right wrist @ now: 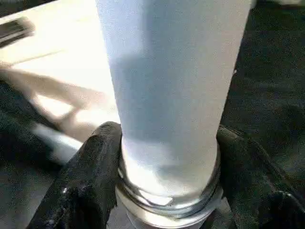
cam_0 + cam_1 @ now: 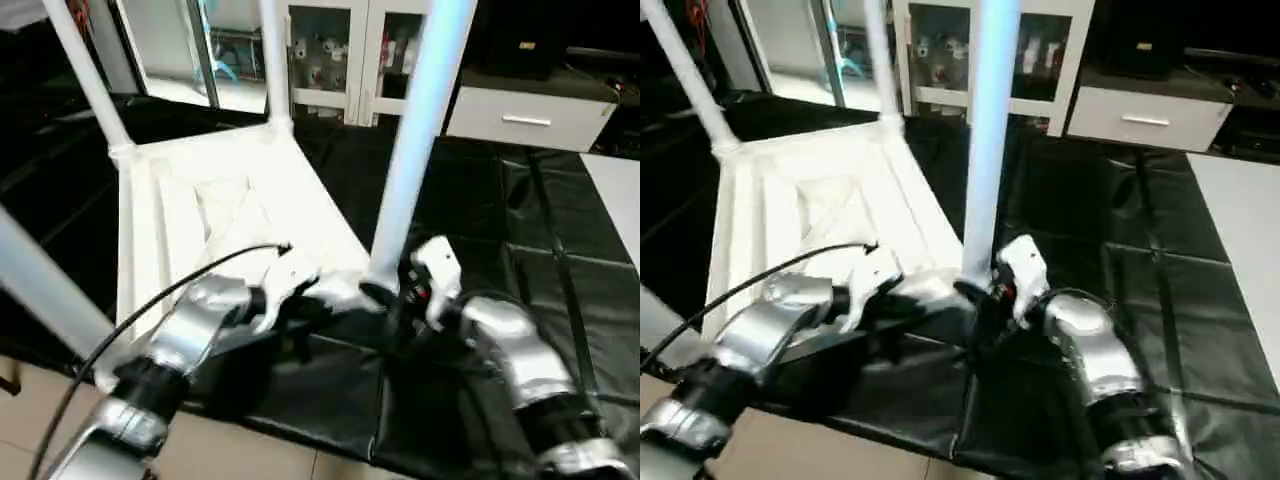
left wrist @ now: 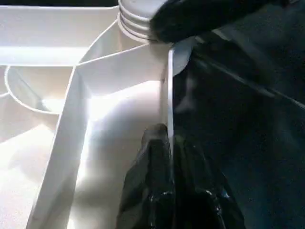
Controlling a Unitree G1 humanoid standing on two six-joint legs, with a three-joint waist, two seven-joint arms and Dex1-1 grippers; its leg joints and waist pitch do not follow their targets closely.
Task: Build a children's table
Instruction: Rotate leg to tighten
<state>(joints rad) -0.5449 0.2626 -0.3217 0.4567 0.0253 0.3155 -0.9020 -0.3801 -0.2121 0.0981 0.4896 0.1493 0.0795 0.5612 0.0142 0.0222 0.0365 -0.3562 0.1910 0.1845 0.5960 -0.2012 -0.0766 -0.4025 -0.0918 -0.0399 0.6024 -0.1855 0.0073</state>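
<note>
The white plastic rectangular table top [image 2: 230,215] lies upside down on the black-draped tabletop [image 2: 520,240], its X-ribbed underside facing up. Long white tube legs already stand in the far corner sockets, one at the far left [image 2: 88,80] and one at the far right [image 2: 272,60], and another leg [image 2: 40,285] crosses the near left edge of the head view.

The fourth white tube leg [image 2: 418,130] stands upright at the near right corner. The right claw [image 1: 167,191] is clamped around its ringed base, one black finger [image 1: 93,181] on each side, just above the socket. The left claw [image 3: 167,143] is pinched together on the thin side wall of the top, close beside that same corner.

The parts look light, stiff and smooth, so the tube may slip or turn in a loose grip. Holding it low near the collar, as now, seems best for seating it, while the top is steadied by its rim so it cannot slide on the cloth.
</note>
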